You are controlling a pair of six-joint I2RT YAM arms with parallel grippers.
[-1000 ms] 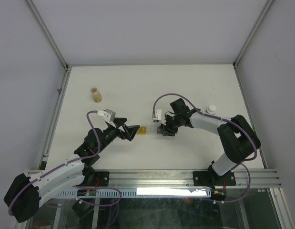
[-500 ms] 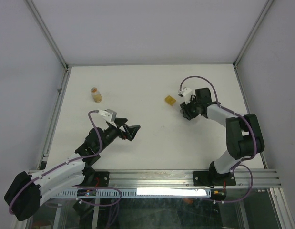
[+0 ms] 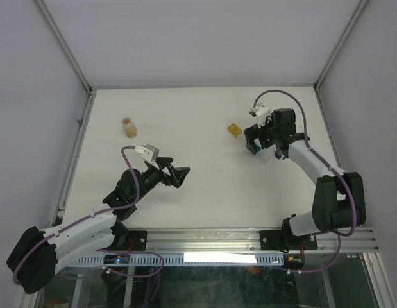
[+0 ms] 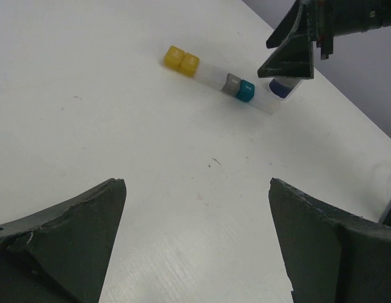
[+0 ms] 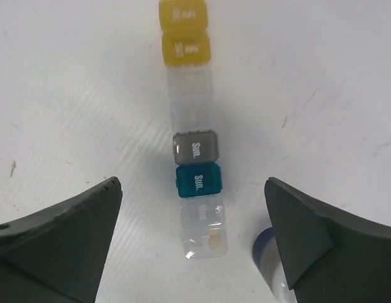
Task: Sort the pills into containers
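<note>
White table (image 3: 204,192) carries everything, one surface under two arms. Each arm ends in one pincer, so two in all. The left pincer (image 4: 196,189) has its fingers spread wide with nothing between them but bare table. The right pincer (image 5: 192,186) is released as well, its two dark fingers standing wide apart and grasping nothing.

One strip of containers (image 5: 194,146) lies flat on the table beneath the right pincer, running lengthwise away from its wrist, midway between the two fingers and touching neither. It lies well ahead of the left pincer. From above its yellow end shows, poking out to the left of the right pincer.

Two bottles are in view. One small amber bottle (image 3: 129,127) stands well beyond the left pincer, off to its left. One small bottle with a dark blue band (image 5: 271,268) stands just beside the strip's near end, close inside the right pincer's right finger.

Eight compartments make up the strip: two yellow farthest from the right pincer's wrist, then two clear, one grey, one teal, and two clear nearest. All lids look closed. Grey and teal lids read "Sun." Something tan shows through the nearest clear lid; whether that is a pill I cannot tell.
</note>
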